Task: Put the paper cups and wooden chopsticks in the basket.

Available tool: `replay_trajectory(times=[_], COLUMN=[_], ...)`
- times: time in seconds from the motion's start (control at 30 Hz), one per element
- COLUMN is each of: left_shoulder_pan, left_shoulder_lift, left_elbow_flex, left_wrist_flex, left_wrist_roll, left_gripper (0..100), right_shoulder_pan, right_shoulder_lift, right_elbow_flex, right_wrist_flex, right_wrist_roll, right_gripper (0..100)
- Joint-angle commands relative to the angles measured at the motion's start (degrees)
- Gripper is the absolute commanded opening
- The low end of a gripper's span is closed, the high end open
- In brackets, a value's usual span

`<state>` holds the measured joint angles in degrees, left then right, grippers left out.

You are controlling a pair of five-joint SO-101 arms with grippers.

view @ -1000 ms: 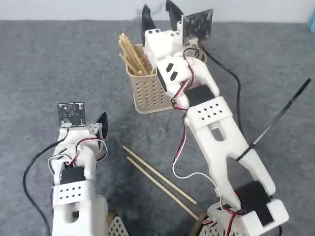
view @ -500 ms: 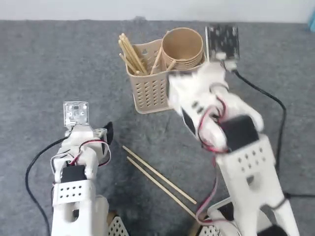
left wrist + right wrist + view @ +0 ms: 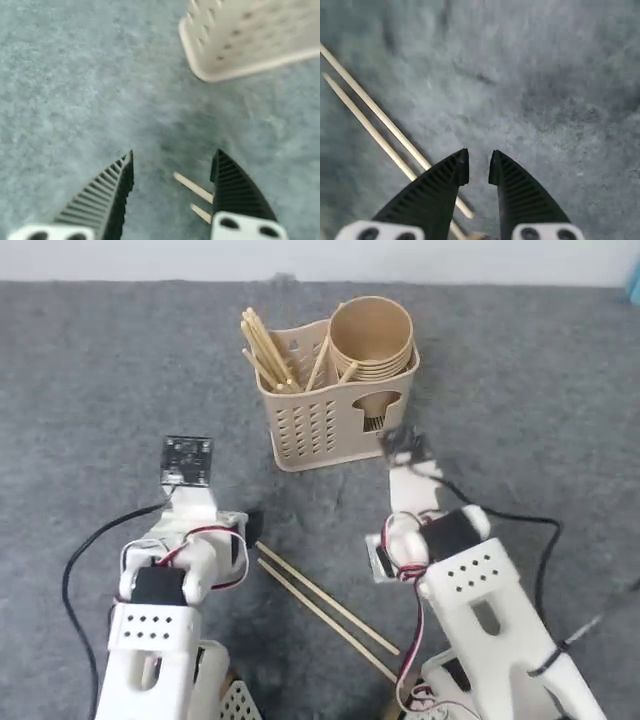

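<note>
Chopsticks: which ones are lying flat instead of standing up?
The two chopsticks on the grey mat in front of the basket lie flat; the others stand bundled inside it, beside the paper cups.

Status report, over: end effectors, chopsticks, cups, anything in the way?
Left end effector open above two loose chopsticks. Right end effector barely open, empty. Cups stacked in basket. Nothing blocking.
</note>
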<state>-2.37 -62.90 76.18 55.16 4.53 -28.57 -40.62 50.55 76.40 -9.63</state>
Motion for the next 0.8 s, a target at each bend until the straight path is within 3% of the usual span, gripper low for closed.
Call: replay_trajectory(times=[0.0,0.23,0.4,0.53,0.77], left_shoulder_pan=[3.0,9.4,11.8,11.7,13.3], left_shoulder_lift=[4.3,30.3,44.2,45.5,41.4], left_elbow_flex=[-4.2,-13.5,-19.6,-23.4,-27.1], left_wrist_flex=[1.1,1.0,1.4,6.9,22.6], left_wrist_roll=[0.7,6.7,9.8,9.5,-7.2], left_gripper=[24,24,24,24,24], right_shoulder_pan=[5.1,10.4,10.2,10.2,10.2], right_shoulder_lift=[-1.6,-1.5,-1.5,-1.5,-1.5], right_elbow_flex=[5.4,22.2,23.8,24.0,24.1], right_wrist_flex=[-7.8,-32.0,-34.8,-34.9,-34.8], right_wrist_roll=[5.2,5.9,6.0,6.1,10.5], right_gripper=[6.9,6.9,6.9,7.0,7.0])
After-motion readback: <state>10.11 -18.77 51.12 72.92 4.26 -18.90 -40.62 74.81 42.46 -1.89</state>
